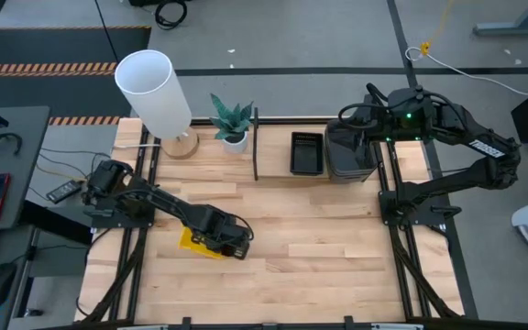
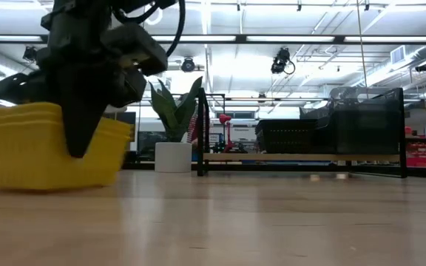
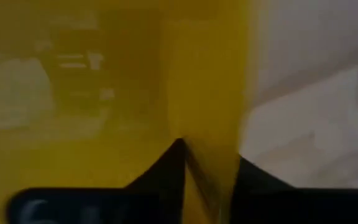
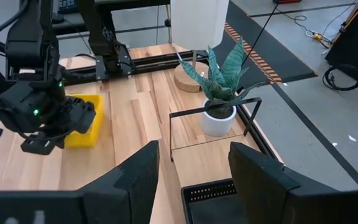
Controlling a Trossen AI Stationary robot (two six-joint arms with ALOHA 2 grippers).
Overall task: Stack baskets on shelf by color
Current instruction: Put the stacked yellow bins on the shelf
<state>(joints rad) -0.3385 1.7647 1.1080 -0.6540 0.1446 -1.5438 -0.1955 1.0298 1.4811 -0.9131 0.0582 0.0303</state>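
Observation:
A bright yellow basket (image 1: 193, 240) sits flat on the table's near-left part; in the low view the yellow basket (image 2: 28, 148) shows stepped rims, so more than one may be nested. My left gripper (image 1: 235, 243) is at its right-hand end, closing on its wall. The shelf (image 1: 257, 147) stands at the far edge and carries a black mesh basket (image 1: 307, 153) and dark grey baskets (image 1: 348, 158) on its board. My right gripper (image 4: 194, 149) hovers open above those dark grey baskets, touching nothing. My left gripper straddles the yellow basket's right-hand side wall (image 3: 210, 124), one finger (image 3: 166, 171) inside the basket and the other finger (image 3: 257, 177) outside. It comes from above, pointing down (image 2: 80, 140). The basket's bottom rests on the table.
A white cylindrical lamp (image 1: 159, 96) and a potted plant (image 1: 233, 124) stand at the far edge, left of the shelf. Black rails run along both table sides. Bare wood (image 1: 319, 238) spreads between the yellow basket and the shelf.

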